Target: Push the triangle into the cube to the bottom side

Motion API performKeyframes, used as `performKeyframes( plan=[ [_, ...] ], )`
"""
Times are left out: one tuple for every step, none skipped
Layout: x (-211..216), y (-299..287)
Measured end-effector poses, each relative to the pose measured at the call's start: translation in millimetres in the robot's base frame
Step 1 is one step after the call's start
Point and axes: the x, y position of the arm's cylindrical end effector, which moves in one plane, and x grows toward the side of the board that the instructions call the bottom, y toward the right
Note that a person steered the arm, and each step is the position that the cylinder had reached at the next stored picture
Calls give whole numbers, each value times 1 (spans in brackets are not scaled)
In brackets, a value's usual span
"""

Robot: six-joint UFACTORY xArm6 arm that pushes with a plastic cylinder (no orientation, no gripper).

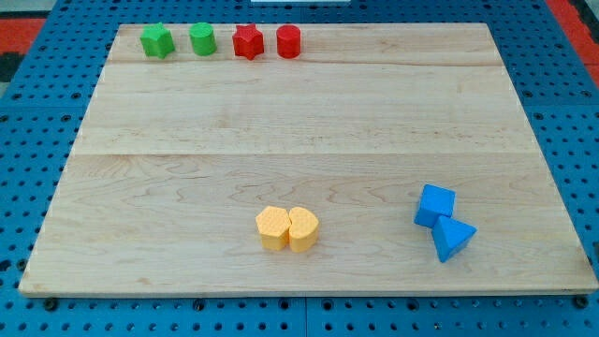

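A blue triangle block (454, 238) lies near the view's bottom right of the wooden board (299, 122). A blue cube (435, 205) sits just above and slightly left of it, and the two touch. My tip and the rod do not show in the camera view.
Two yellow blocks (287, 227) sit touching side by side at the bottom centre. Along the top left edge stand a green star-like block (156, 40), a green cylinder (202, 39), a red star-like block (247, 42) and a red cylinder (288, 41). Blue pegboard surrounds the board.
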Motion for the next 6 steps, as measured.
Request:
performKeyframes(
  plan=[
    [0,-50],
    [0,-93],
    [-13,-131],
    [-29,-139],
    [-28,-139],
    [-16,-139]
  ],
)
